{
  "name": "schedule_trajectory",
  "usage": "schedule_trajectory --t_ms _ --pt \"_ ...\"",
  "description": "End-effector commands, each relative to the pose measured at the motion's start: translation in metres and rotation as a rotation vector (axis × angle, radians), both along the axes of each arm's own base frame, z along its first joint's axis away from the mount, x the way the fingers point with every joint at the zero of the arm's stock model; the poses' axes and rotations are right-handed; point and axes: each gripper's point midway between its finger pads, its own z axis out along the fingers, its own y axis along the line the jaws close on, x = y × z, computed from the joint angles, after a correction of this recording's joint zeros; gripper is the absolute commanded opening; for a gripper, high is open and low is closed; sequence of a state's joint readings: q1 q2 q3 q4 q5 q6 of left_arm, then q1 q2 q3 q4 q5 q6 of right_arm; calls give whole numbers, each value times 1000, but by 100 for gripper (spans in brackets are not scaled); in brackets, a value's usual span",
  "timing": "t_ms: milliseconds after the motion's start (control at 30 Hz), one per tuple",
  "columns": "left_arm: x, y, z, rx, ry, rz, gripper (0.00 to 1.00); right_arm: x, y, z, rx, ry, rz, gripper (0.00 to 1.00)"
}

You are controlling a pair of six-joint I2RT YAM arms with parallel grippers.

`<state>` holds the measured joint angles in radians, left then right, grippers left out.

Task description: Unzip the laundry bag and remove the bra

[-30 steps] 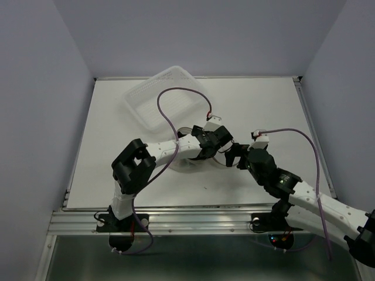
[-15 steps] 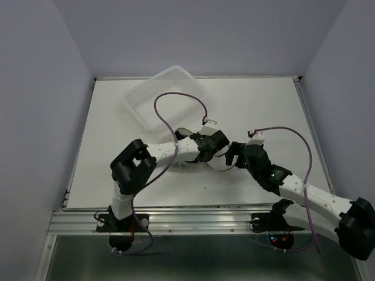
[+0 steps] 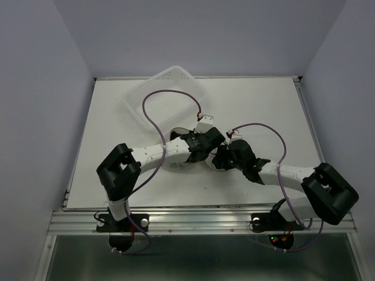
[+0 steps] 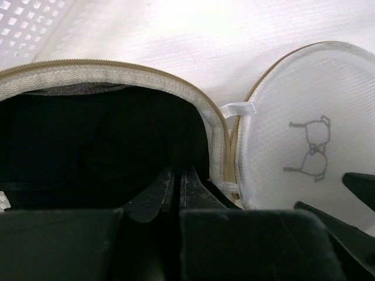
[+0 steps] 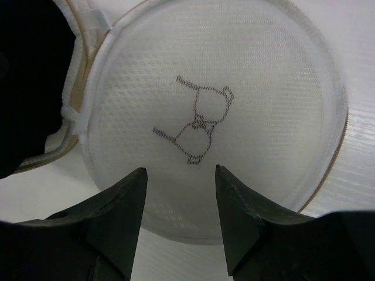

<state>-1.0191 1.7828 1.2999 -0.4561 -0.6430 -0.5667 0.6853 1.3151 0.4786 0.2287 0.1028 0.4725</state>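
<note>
The round white mesh laundry bag with tan rim [image 4: 199, 102] lies unzipped on the white table [image 3: 117, 117], its flat lid [image 5: 246, 76] flopped aside. My left gripper [image 4: 177, 181] is closed inside the dark hollow; whether it pinches the bra I cannot tell. My right gripper [image 5: 180, 172] hovers open over the lid. Lifting unanchored could drag the whole bag up.

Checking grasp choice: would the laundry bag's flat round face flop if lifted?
Likely limp in the middle: the laundry bag face is thin mesh. Its sewn rim may keep it roughly round. It looks light, so a push would probably slide it.
</note>
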Motion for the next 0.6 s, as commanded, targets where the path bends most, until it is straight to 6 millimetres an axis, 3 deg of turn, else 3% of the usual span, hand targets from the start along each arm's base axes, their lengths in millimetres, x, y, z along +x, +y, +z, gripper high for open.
schedule_trajectory --t_ms 0,233,433,467,567 --pt "2 0 30 -88 -57 20 0 16 10 7 89 -8 -25 56" --pt "-1 -4 69 -202 -103 -12 0 3 -28 -31 91 121 -174 59" --pt "-3 -6 129 -352 -185 -58 0 -8 -60 -47 50 208 -271 61" --pt "-5 -9 148 -412 -206 -81 0 -9 -66 -47 46 216 -287 61" --pt "-6 -8 180 -503 -251 -113 0 -12 -67 -43 41 214 -283 63"
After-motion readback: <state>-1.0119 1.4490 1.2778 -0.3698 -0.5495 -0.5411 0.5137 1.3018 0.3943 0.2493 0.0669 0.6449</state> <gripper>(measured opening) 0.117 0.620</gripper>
